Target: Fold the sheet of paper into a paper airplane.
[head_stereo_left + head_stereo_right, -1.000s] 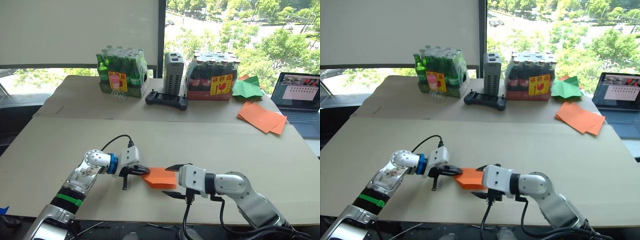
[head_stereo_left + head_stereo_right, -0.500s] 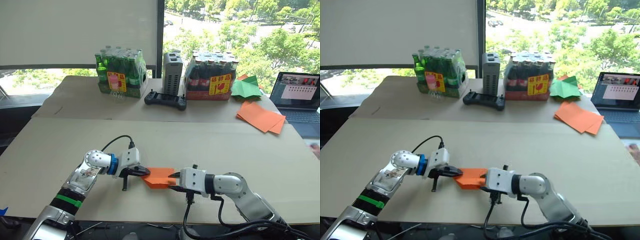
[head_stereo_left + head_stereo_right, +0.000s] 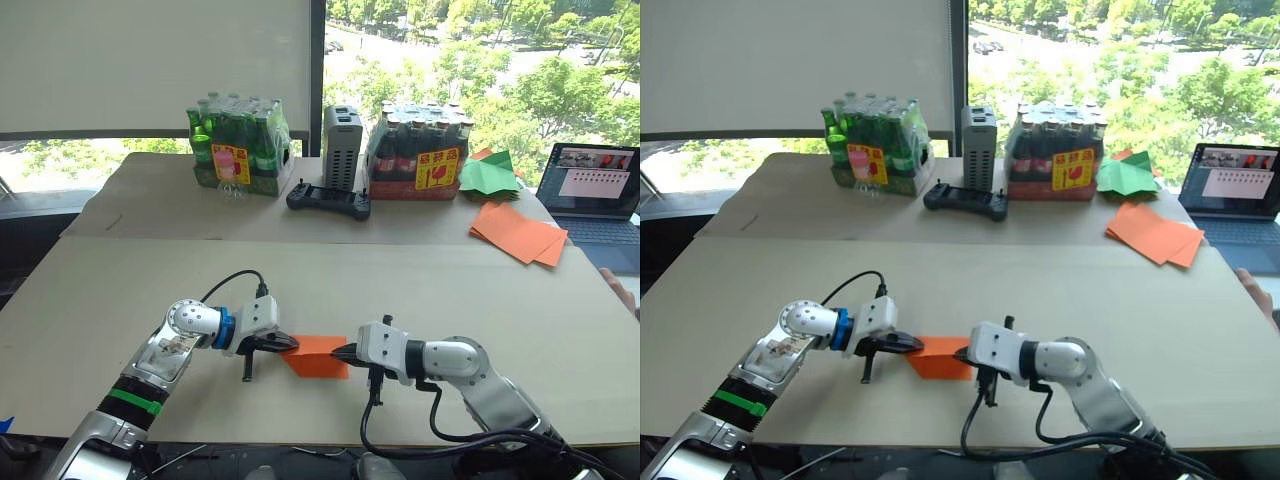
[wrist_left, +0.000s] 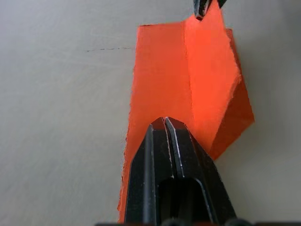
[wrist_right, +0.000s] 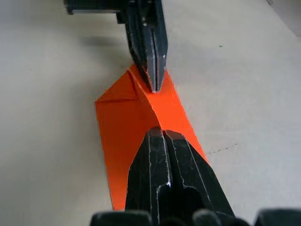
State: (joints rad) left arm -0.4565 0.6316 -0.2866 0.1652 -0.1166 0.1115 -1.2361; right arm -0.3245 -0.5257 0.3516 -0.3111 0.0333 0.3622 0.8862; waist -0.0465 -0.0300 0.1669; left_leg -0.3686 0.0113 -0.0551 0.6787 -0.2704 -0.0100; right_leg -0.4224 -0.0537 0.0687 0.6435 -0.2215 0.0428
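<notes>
The sheet of paper (image 3: 320, 358), bright orange and partly folded with a raised crease, lies near the front edge of the beige table (image 3: 400, 280). My left gripper (image 3: 290, 343) is at its left end, with its black fingers shut on the paper (image 4: 164, 70). From the right, my right gripper (image 3: 340, 351) is shut on the opposite end, pinching the lifted flap (image 5: 162, 113). The two tips face each other along the crease, a short way apart.
At the back stand a pack of green bottles (image 3: 240, 145), a grey box (image 3: 343, 147), a black controller (image 3: 328, 200) and a pack of dark bottles (image 3: 420, 150). A green paper shape (image 3: 490, 175), a stack of orange sheets (image 3: 520, 232) and a laptop (image 3: 595, 195) are back right. A person's hand (image 3: 625, 290) shows at the right edge.
My right gripper, open around the paper's right end a second ago, has closed on it. The left gripper has stayed shut in place.
</notes>
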